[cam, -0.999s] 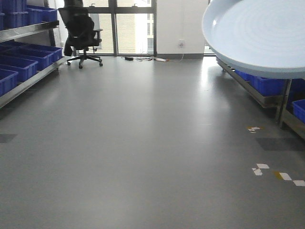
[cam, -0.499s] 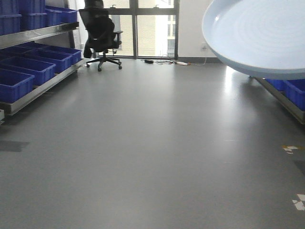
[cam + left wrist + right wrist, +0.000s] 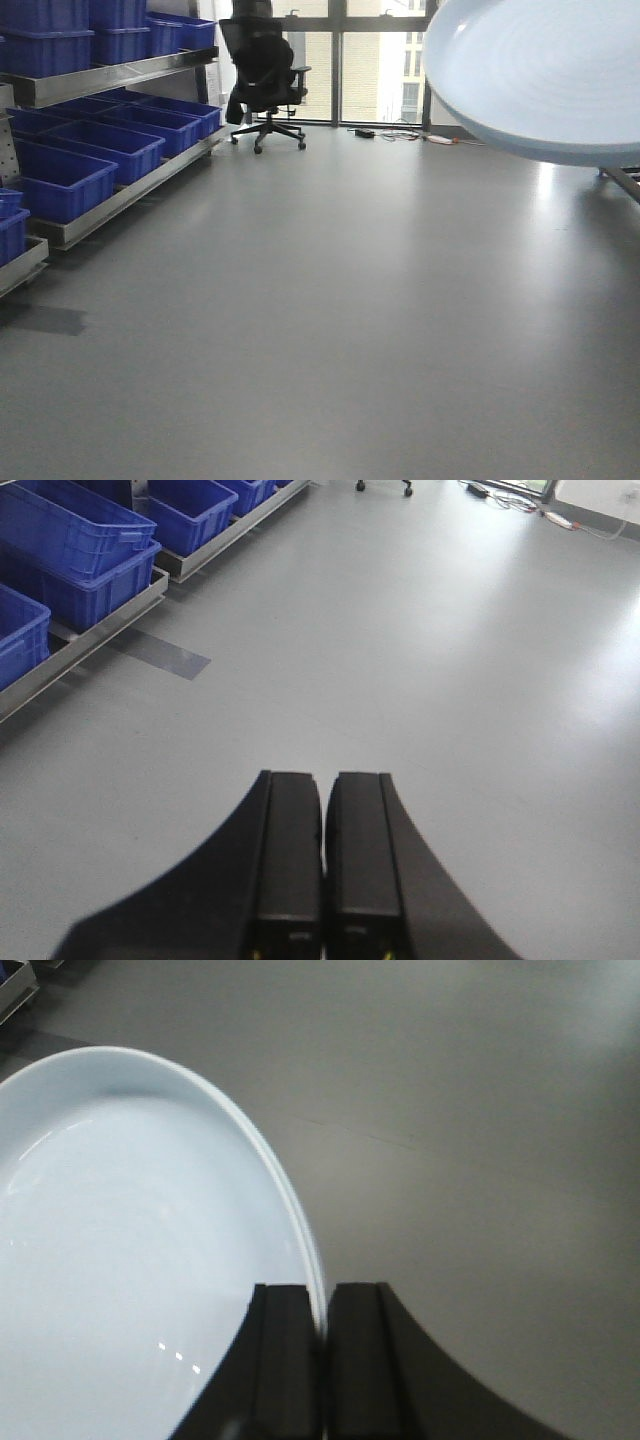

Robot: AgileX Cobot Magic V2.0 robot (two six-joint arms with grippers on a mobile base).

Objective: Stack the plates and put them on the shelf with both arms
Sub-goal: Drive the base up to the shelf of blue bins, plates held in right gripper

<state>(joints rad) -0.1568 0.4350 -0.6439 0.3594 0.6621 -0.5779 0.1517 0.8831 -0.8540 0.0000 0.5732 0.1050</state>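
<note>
Steel shelf point(image 3: 100, 82) holds rows of blue crates point(image 3: 70, 180)

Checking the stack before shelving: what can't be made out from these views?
Right wrist view: the right hand grips the plate rim; the frame's left and bottom edges cut the plate, so a second plate beneath cannot be told.
Front view: top and right edges crop the plate.
Front view: the left edge cuts the shelf.

No readable text, label, brand or number in any view; plates point(image 3: 130, 1260) plain; blue crates point(image 3: 62, 180) show no legible marking; tiny yellow marks at the base of the left gripper point(image 3: 323, 780), cut by frame edge, illegible.
</note>
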